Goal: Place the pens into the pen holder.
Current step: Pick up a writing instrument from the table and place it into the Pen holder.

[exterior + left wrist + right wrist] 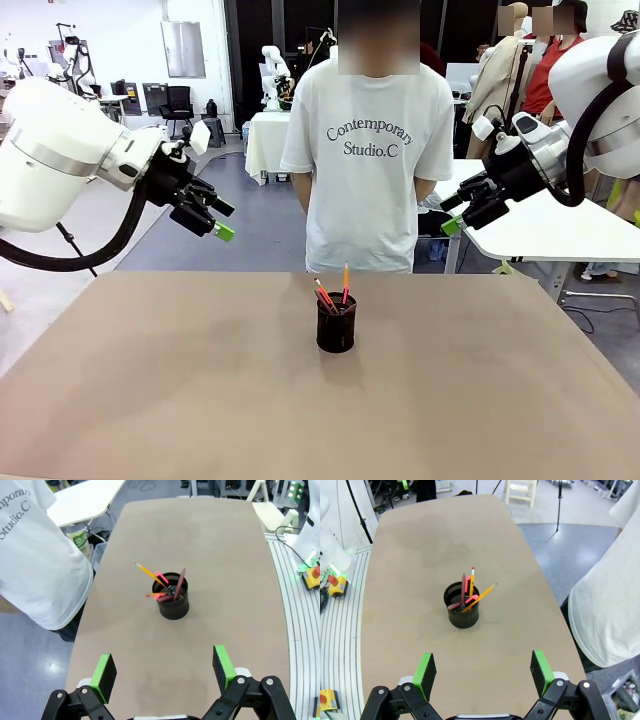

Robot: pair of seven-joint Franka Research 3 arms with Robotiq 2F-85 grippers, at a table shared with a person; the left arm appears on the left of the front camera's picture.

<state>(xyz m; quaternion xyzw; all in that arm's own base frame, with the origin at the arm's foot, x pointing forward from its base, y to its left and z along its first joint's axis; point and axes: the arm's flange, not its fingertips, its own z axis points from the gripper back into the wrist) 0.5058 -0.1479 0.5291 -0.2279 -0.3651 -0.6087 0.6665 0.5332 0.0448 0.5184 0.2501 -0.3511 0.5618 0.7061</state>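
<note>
Both grippers empty, pens appear all stowed; task looks finished.
Table (150,400) bare but for pen holder (336,327) at centre; left gripper (212,217) and right gripper (462,211) raised, jaws wide; pens (332,291) upright inside. Next: likely nothing beyond staying clear.

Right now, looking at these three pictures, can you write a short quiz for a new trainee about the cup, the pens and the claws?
1. True or false: all the pens stand inside the black cup.
2. How are the left claw and the right claw set? A) both open and holding nothing B) both shut on a pen C) one open, one shut
3. Fill in: the cup stands on the ____, in front of the person.

Key: 1 true; 2 A; 3 table.
</note>
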